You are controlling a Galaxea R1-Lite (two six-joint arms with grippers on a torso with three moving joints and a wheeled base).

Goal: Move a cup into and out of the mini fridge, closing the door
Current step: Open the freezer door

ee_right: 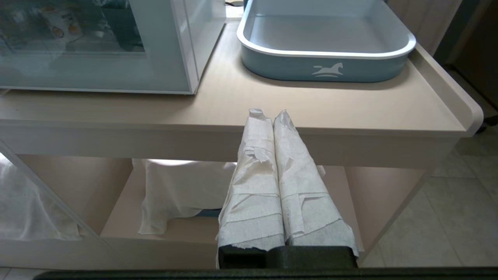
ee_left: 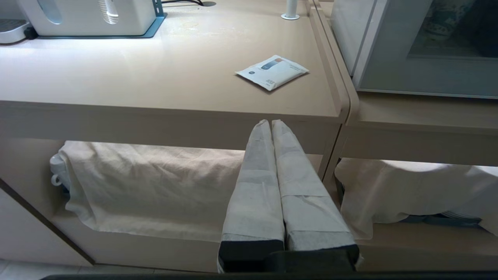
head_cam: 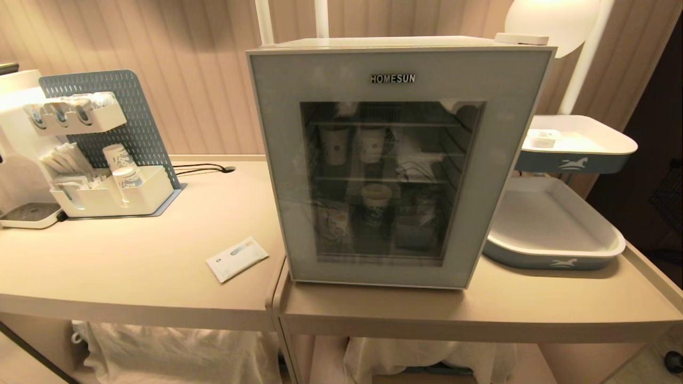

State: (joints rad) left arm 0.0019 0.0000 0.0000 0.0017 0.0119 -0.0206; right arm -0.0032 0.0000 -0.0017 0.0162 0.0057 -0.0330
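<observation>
The mini fridge (head_cam: 400, 42) stands on the right-hand table, and its door (head_cam: 395, 88) with the "HOMESUN" lettering is shut. Paper cups (head_cam: 376, 200) show dimly on the wire shelves behind the dark glass. A tiny white box (head_cam: 543, 138) sits in the upper tray to the right of the fridge. Neither arm appears in the head view. My left gripper (ee_left: 271, 121) is shut and empty, low in front of the left table's edge. In front of the right table's edge, my right gripper (ee_right: 268, 112) hangs shut, holding nothing.
A white sachet (head_cam: 237, 258) lies on the left table near the fridge. An organiser (head_cam: 106, 197) with paper cups and a dispenser (head_cam: 16, 160) stand at the far left. Two white-and-blue trays (head_cam: 555, 261) are stacked right of the fridge. White cloth (ee_left: 148, 182) covers the lower shelves.
</observation>
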